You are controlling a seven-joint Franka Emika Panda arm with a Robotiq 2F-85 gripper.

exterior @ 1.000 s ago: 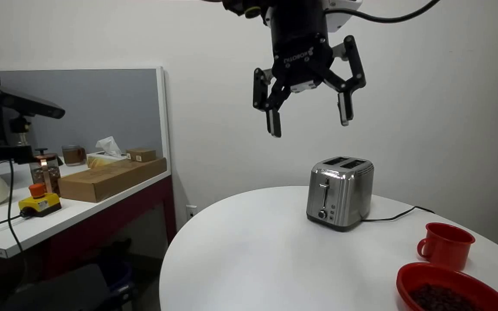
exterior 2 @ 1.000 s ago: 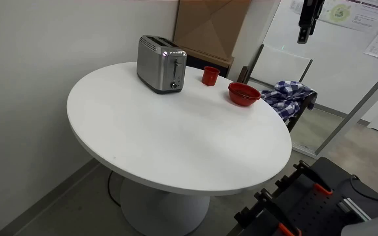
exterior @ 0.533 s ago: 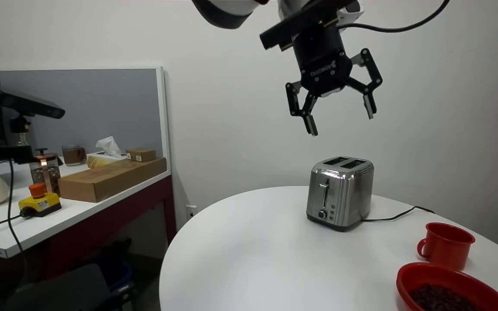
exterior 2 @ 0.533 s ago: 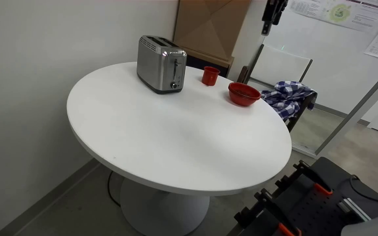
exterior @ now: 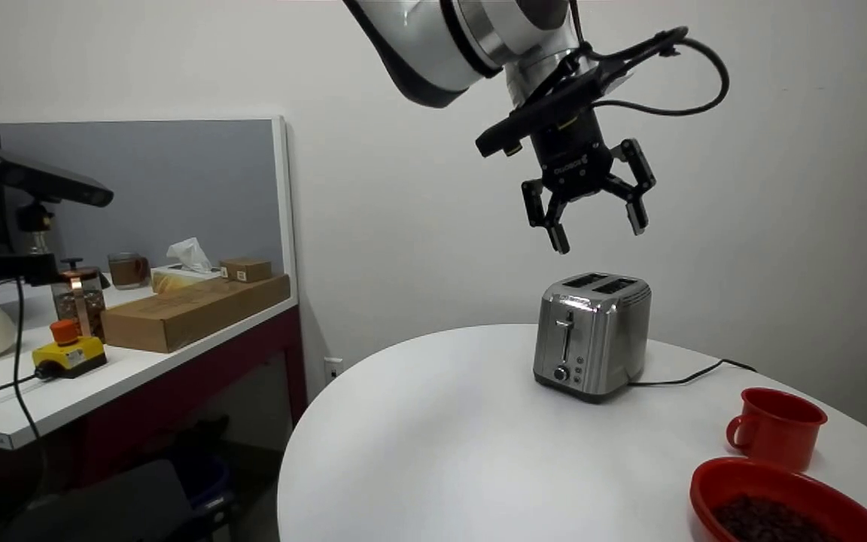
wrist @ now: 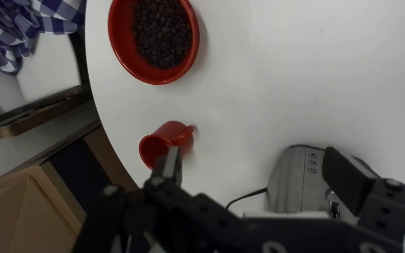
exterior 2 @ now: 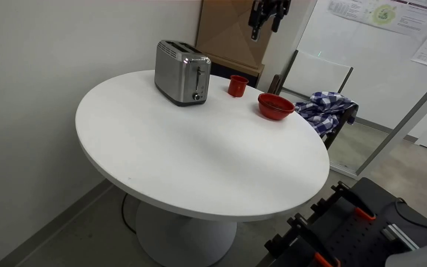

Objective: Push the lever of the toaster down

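The silver two-slot toaster (exterior: 603, 346) stands upright on the white round table; it also shows in an exterior view (exterior 2: 172, 74). Its lever (exterior: 564, 324) sits near the top of the front slot; it also shows in an exterior view (exterior 2: 201, 72). In the wrist view, the toaster (wrist: 288, 179) is partly hidden by a finger, and a shiny part that may be the lever shows beside that finger. My gripper (exterior: 599, 235) is open and empty, in the air above the toaster's height and apart from it. It also shows in an exterior view (exterior 2: 265, 34) and the wrist view (wrist: 251, 155).
A red mug (exterior: 780, 429) and a red bowl (exterior: 712, 489) with dark beans stand on the table (exterior: 418, 429) near the toaster. The toaster's black cord (exterior: 693, 376) runs along the table. A wall stands behind. A desk with boxes (exterior: 200, 309) is at one side.
My open gripper has moved down and, in an exterior view, rightward over the toaster; in an exterior view it has moved left toward the toaster. The toaster, mug and bowl have not moved.
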